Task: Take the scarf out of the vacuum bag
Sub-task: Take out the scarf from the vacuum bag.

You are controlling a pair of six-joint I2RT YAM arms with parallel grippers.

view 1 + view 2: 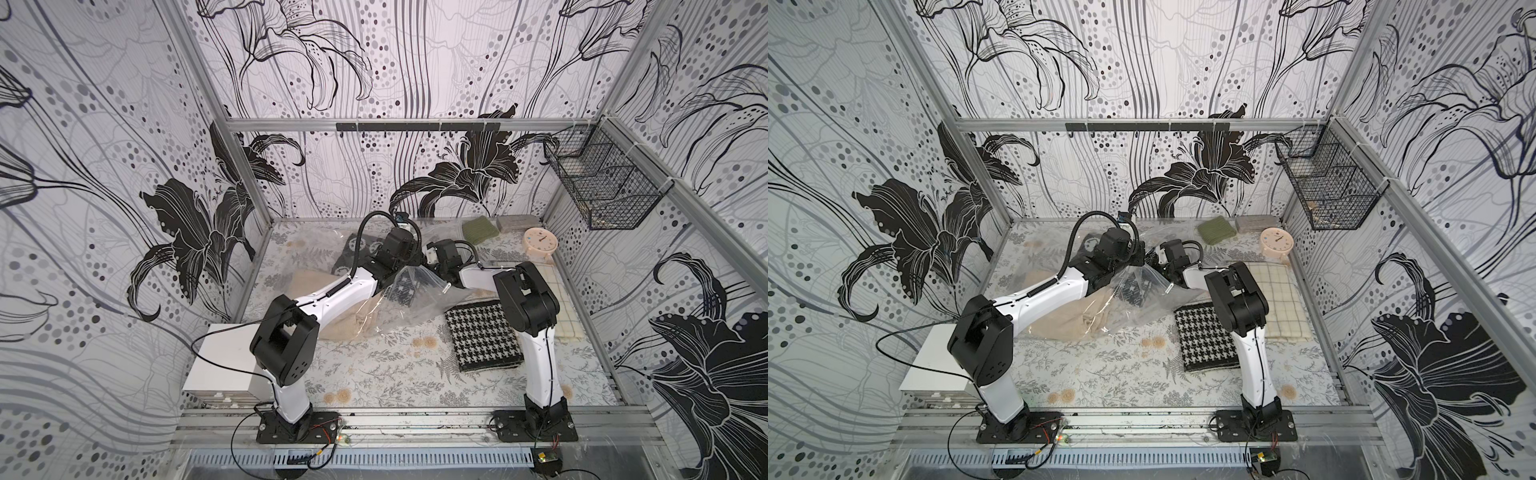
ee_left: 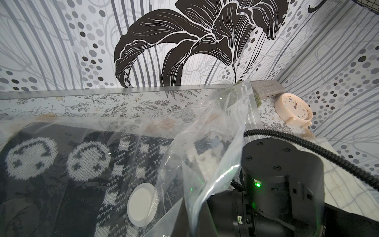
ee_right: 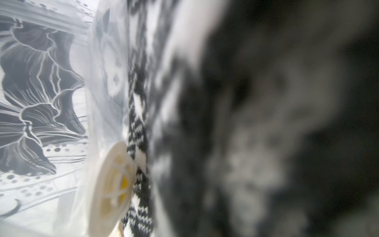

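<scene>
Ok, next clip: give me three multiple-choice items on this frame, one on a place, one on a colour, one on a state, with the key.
1. Where on the table is the clock?
A front left corner; B far right corner; C dead centre.
2. What colour is the folded cloth beside the grey block?
A red; B blue; C green.
3. Where is the scarf with white circles?
A inside the vacuum bag; B spread bare on the table; C held in the air clear of the bag.

Key:
1 B: it sits by the back and right walls in both top views.
2 C: it is plainly olive green in both top views.
3 A: the left wrist view shows it under the plastic, by the valve disc.
</scene>
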